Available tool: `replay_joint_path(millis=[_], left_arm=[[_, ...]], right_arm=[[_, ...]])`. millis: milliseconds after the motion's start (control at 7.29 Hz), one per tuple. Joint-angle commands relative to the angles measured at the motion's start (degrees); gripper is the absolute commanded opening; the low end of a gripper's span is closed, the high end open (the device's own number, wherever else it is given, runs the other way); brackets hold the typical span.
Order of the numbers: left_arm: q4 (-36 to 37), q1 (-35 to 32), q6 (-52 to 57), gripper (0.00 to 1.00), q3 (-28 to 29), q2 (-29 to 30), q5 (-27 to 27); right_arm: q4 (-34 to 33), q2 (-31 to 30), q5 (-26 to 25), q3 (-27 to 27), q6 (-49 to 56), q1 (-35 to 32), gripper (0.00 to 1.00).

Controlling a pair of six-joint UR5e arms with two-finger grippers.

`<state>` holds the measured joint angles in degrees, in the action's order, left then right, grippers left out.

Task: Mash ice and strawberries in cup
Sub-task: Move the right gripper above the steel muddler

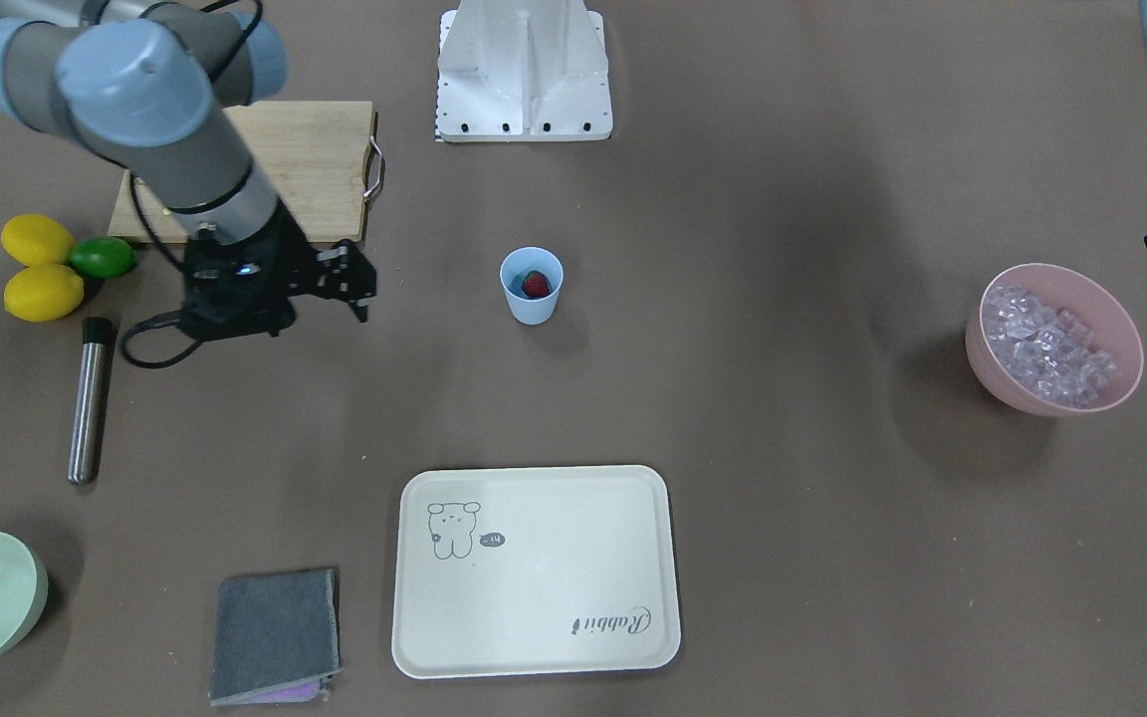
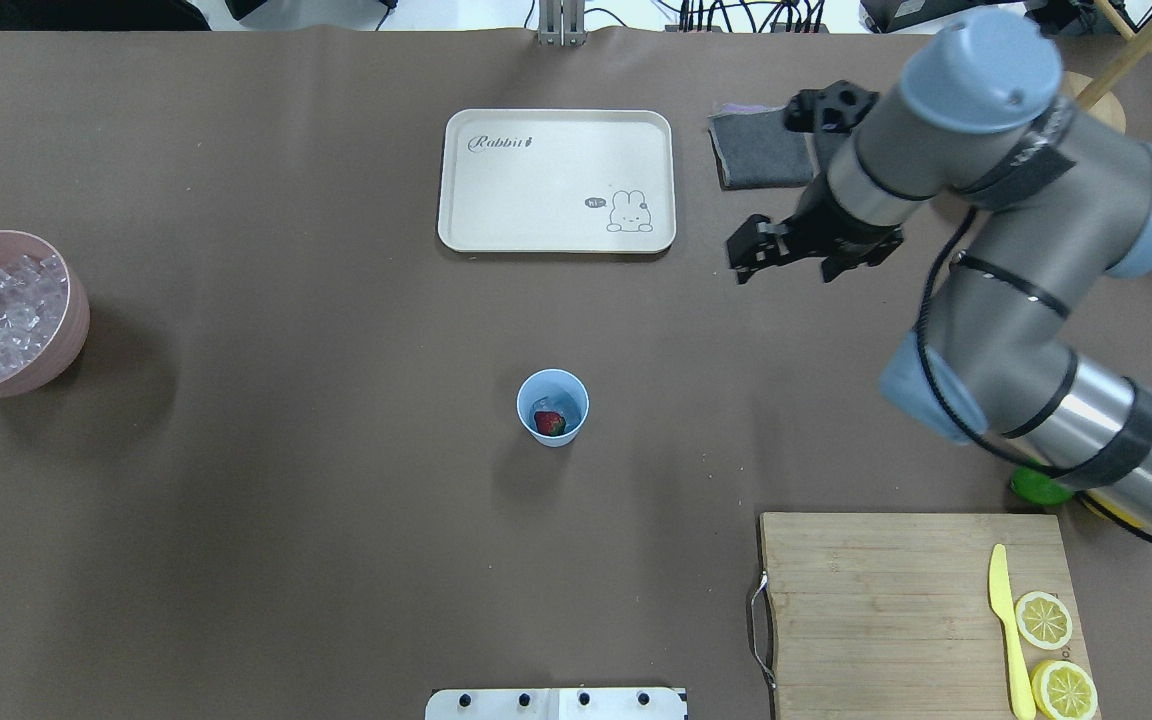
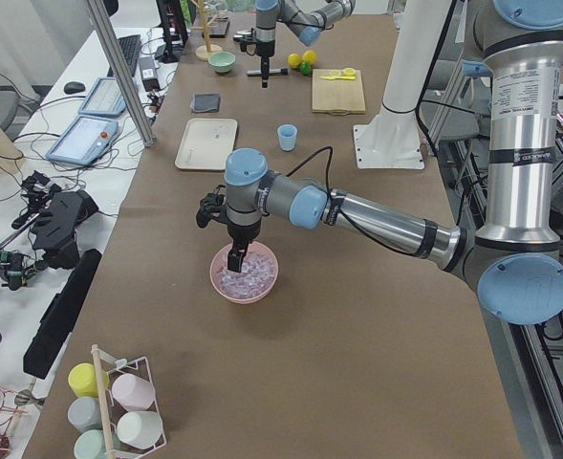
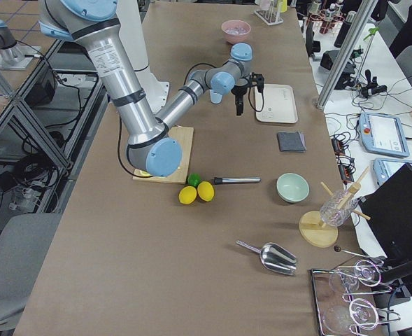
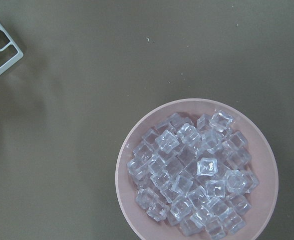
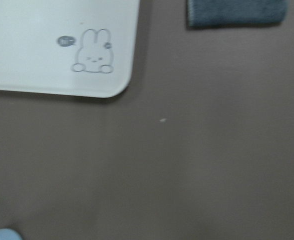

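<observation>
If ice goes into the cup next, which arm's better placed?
Left. The left hand hangs right over the pink bowl of ice; the right hand is off by the tray.

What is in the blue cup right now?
One strawberry sits inside the upright cup; the ice fills the pink bowl.

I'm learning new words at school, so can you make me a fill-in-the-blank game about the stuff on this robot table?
1. Inside the light blue cup lies one small red ____.
2. The pink bowl is piled with clear ____ cubes.
3. On the cutting board, a yellow knife lies beside two round ____ slices.
4. The grey cloth lies flat next to the cream ____.

Missing words: strawberry; ice; lemon; tray.
</observation>
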<state>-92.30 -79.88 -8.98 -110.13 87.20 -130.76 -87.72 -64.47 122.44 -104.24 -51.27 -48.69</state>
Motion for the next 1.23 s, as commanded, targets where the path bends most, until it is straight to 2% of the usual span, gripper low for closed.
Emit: replay_joint_path(millis=[0, 274, 686, 823, 1097], left_arm=[[0.5, -2.2, 0.4, 0.97, -1.0, -0.1, -0.6], [0.5, -2.2, 0.3, 0.97, -1.1, 0.6, -0.7], [0.4, -2.1, -0.2, 0.97, -1.8, 1.1, -0.5], [0.4, -2.1, -0.2, 0.97, -1.7, 1.6, -0.5], [0.5, -2.0, -0.2, 0.97, -1.4, 2.0, -0.4]], right_arm=[[0.0, -7.3, 2.2, 1.7, 11.9, -8.1, 1.00], [2.0, -8.0, 2.2, 10.7, 15.9, -11.1, 1.00], [8.7, -8.0, 2.2, 19.1, 16.4, -11.1, 1.00], [12.1, -7.6, 2.2, 22.2, 16.2, -10.9, 0.97], [14.4, -7.4, 2.2, 24.5, 16.3, -9.8, 0.82]])
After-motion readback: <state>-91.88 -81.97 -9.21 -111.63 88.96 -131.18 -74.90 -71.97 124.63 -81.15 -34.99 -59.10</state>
